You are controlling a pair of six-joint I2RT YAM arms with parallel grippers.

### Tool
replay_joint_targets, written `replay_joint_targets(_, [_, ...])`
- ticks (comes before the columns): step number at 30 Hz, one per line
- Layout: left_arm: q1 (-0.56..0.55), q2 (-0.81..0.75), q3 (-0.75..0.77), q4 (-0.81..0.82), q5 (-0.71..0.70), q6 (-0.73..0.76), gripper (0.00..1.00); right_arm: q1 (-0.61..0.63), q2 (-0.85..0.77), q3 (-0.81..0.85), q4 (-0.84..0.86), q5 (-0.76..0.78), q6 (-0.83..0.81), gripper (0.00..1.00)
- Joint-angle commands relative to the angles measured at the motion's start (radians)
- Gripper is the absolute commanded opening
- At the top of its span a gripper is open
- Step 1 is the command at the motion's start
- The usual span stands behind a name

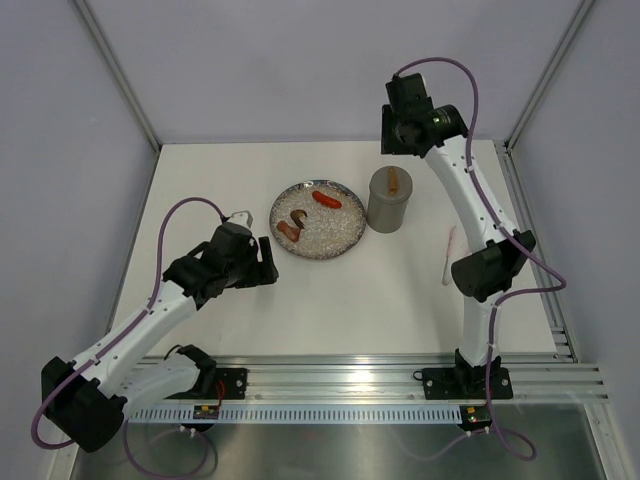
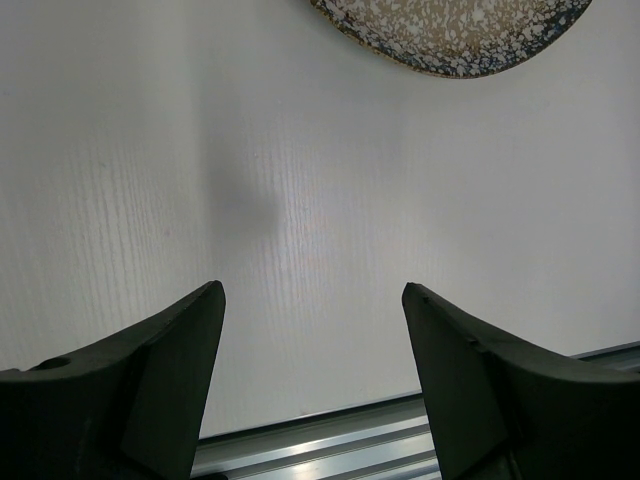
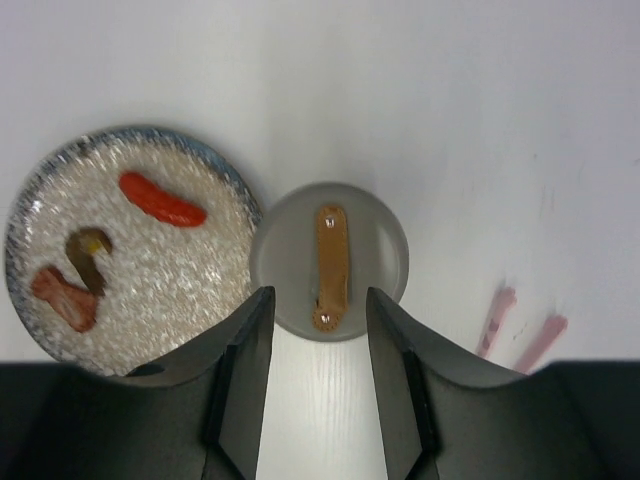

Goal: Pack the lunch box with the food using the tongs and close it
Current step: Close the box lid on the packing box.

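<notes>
The lunch box [image 1: 388, 203] is a grey-olive canister standing right of the glittery plate [image 1: 330, 243], with its grey lid [image 3: 372, 240] and orange strap [image 3: 331, 266] on top. On the plate lies the food: a red sausage [image 1: 326, 199] [image 3: 162, 198] and brown pieces [image 1: 293, 225] [image 3: 86, 254]. The pale pink tongs [image 1: 449, 255] [image 3: 520, 325] lie on the table right of the canister. My right gripper [image 3: 318, 295] [image 1: 398, 135] hangs open high above the lid, holding nothing. My left gripper [image 2: 312, 290] [image 1: 268, 262] is open and empty over bare table, left of the plate.
The plate's rim [image 2: 450, 45] shows at the top of the left wrist view. An aluminium rail [image 1: 380, 378] runs along the near table edge. Grey walls close in the back and sides.
</notes>
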Motion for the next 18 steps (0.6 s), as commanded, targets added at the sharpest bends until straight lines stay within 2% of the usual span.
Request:
replay_joint_targets(1, [0.005, -0.014, 0.01, 0.035, 0.005, -0.001, 0.76, -0.003, 0.065, 0.173, -0.075, 0.033, -0.034, 0.49])
replay_joint_targets(4, [0.005, -0.017, 0.01, 0.034, 0.005, -0.001, 0.76, -0.006, 0.103, 0.218, -0.072, 0.044, -0.037, 0.5])
replay_joint_targets(14, [0.005, -0.018, -0.01, 0.041, 0.005, -0.008, 0.76, -0.024, 0.204, -0.062, 0.037, 0.007, 0.015, 0.49])
replay_joint_targets(18, [0.005, -0.008, -0.017, 0.046, 0.005, -0.006, 0.76, -0.023, 0.185, -0.078, 0.037, -0.018, 0.018, 0.48])
